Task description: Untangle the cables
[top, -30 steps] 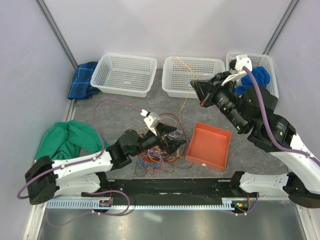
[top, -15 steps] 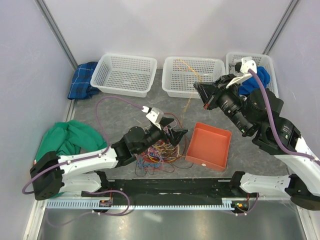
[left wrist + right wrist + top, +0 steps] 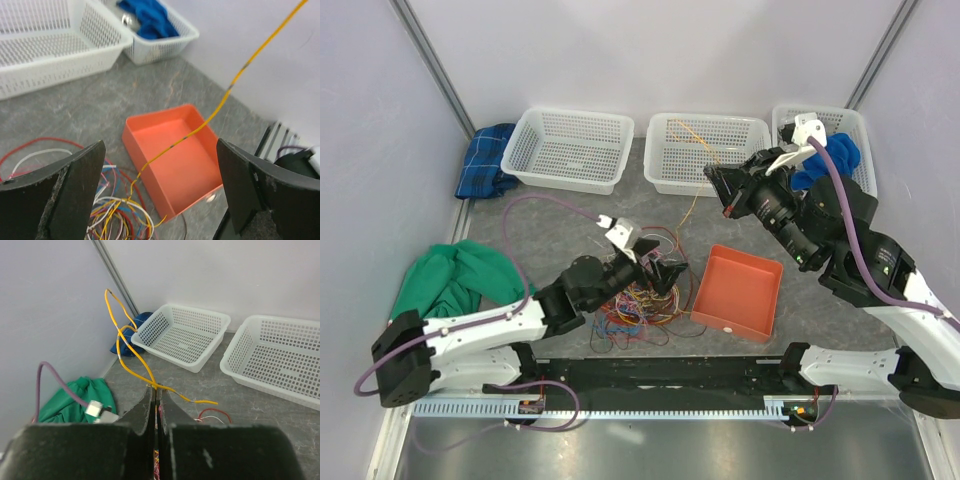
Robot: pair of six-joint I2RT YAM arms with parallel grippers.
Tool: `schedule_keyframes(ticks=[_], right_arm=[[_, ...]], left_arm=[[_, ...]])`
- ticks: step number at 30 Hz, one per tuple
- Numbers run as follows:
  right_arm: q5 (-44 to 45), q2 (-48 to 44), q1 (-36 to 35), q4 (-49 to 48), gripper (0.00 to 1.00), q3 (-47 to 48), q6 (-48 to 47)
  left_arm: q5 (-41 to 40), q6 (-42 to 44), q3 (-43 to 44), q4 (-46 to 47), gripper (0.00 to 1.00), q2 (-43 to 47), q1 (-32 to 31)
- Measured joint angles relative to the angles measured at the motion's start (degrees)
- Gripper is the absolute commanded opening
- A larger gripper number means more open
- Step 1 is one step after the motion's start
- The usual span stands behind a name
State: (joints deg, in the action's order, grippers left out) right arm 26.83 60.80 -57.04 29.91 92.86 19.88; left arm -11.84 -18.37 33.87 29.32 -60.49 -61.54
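Observation:
The cables (image 3: pixel 635 300) lie in a many-coloured tangle on the grey table in front of the left arm. One yellow cable (image 3: pixel 692 205) rises from the tangle to my right gripper (image 3: pixel 720 185), which is shut on it in the air before the middle basket. In the right wrist view the jaws (image 3: pixel 155 390) pinch the yellow cable (image 3: pixel 127 352), whose free end loops upward. My left gripper (image 3: pixel 665 275) hangs open just above the tangle's right side. In the left wrist view the yellow cable (image 3: pixel 220 107) runs between the spread gripper (image 3: pixel 159 145), touching neither finger, down into the tangle (image 3: pixel 110 215).
An orange tray (image 3: pixel 737 292) sits right of the tangle. Three white baskets line the back: left (image 3: pixel 565 178), middle (image 3: pixel 665 172), right (image 3: pixel 860 125) holding a blue cloth (image 3: pixel 835 155). A green cloth (image 3: pixel 455 280) and a blue plaid cloth (image 3: pixel 485 160) lie at the left.
The left gripper's jaws have spread slightly wider, and its wrist has shifted a little over the tangle. The right gripper stays shut on the yellow cable, almost in the same place.

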Motion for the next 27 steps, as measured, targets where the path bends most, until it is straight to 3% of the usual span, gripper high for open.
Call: schedule_keyframes(ticks=[2, 5, 6, 11, 12, 13, 15, 16, 19, 27], right_arm=[[0.0, 0.1, 0.0, 0.0, 0.0, 0.0, 0.0], [-0.2, 0.1, 0.0, 0.0, 0.0, 0.0, 0.1], [-0.2, 0.0, 0.0, 0.0, 0.0, 0.0, 0.1], [-0.2, -0.7, 0.0, -0.1, 0.0, -1.4, 0.1], [-0.2, -1.0, 0.0, -0.1, 0.06, -1.9, 0.1], [-0.1, -1.4, 0.0, -0.2, 0.33, -2.6, 0.1], [0.0, -2.9, 0.0, -0.5, 0.53, -4.7, 0.6], [0.1, -3.9, 0.0, -0.8, 0.69, -6.3, 0.7], [0.4, -7.5, 0.0, -1.2, 0.82, -11.5, 1.2], [0.2, -15.9, 0.0, -5.1, 0.84, -23.8, 2.1]], left_arm=[[0.6, 0.0, 0.6, 0.0, 0.9, -3.8, 0.0], [1.0, -0.2, 2.1, 0.0, 0.37, -8.5, 0.0], [0.2, -0.3, 2.6, -0.2, 0.03, -9.7, 0.0], [-4.9, -0.5, 6.7, -3.4, 0.02, -11.8, -0.1], [-5.6, -0.5, 7.6, -4.1, 0.02, -11.6, -0.1], [-6.4, -0.5, 8.8, -5.9, 0.02, -11.2, -0.1], [-8.0, -0.8, 11.8, -11.1, 0.02, -9.9, -0.1], [-8.9, -1.1, 14.3, -15.1, 0.02, -9.0, -0.1], [-9.8, -1.3, 22.7, -24.5, 0.02, -7.1, 0.0], [-8.7, -1.3, 49.7, -41.4, 0.02, -5.3, 0.0]])
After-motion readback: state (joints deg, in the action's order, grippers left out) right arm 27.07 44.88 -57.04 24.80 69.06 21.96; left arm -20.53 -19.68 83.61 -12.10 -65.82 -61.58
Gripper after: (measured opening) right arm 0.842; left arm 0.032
